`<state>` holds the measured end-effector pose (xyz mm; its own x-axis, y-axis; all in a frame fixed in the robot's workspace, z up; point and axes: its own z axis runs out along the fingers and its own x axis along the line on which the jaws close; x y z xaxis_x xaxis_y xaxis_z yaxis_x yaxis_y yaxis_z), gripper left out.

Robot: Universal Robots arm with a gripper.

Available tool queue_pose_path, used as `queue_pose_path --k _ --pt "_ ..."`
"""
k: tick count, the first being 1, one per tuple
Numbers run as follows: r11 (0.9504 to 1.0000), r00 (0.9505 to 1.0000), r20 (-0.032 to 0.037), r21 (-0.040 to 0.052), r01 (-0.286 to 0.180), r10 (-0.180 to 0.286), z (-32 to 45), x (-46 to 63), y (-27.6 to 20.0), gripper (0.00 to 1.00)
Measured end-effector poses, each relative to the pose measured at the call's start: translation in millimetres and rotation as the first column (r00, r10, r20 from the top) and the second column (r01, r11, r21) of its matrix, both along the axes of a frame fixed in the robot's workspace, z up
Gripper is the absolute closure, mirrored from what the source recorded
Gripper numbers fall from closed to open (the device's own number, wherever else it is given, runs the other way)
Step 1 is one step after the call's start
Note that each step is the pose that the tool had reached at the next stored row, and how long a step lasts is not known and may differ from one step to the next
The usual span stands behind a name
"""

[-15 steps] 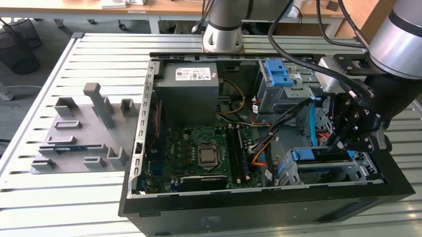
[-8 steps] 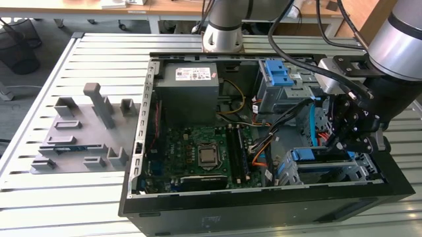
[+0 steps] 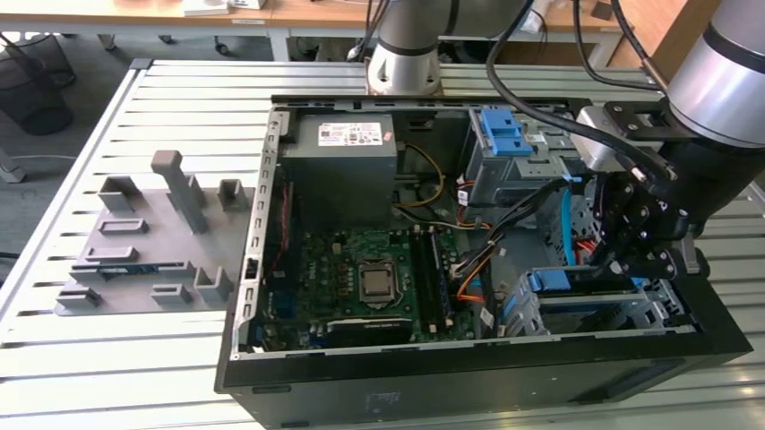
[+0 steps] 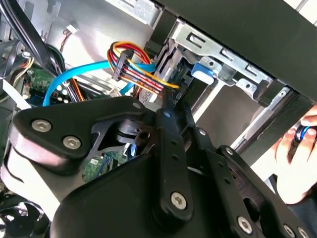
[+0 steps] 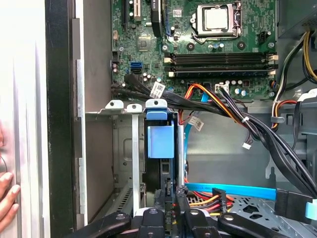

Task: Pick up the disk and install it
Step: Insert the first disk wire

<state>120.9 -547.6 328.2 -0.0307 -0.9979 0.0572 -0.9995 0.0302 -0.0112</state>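
Note:
The disk (image 5: 161, 141) stands on edge in a slot of the grey metal drive bay (image 5: 134, 148) at the case's front corner, its blue carrier frame facing up. In the exterior view the disk's blue frame (image 3: 574, 279) shows in the bay at the exterior view's right. My gripper (image 5: 170, 198) reaches down onto the disk's near end, one finger on each side of its thin edge. The gripper (image 3: 615, 264) hangs right over that bay. In the second wrist view the gripper (image 4: 168, 104) ends by a plug with coloured wires (image 4: 141, 74), and the blue frame tab (image 4: 202, 69) lies just beyond.
The open computer case (image 3: 257, 269) lies on a slatted table. Inside are the motherboard (image 3: 371, 269), a grey power supply (image 3: 347, 143), a blue latch bracket (image 3: 502, 134) and loose cables (image 5: 257, 134). A grey fixture (image 3: 143, 242) sits at the exterior view's left. A person's hand (image 4: 297, 153) is beside the case.

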Motion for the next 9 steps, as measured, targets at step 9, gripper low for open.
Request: queue_pose_path --k 9 --pt "1.0000 1.0000 0.0000 0.0002 0.000 0.000 9.5 0.0 0.4 0.76"
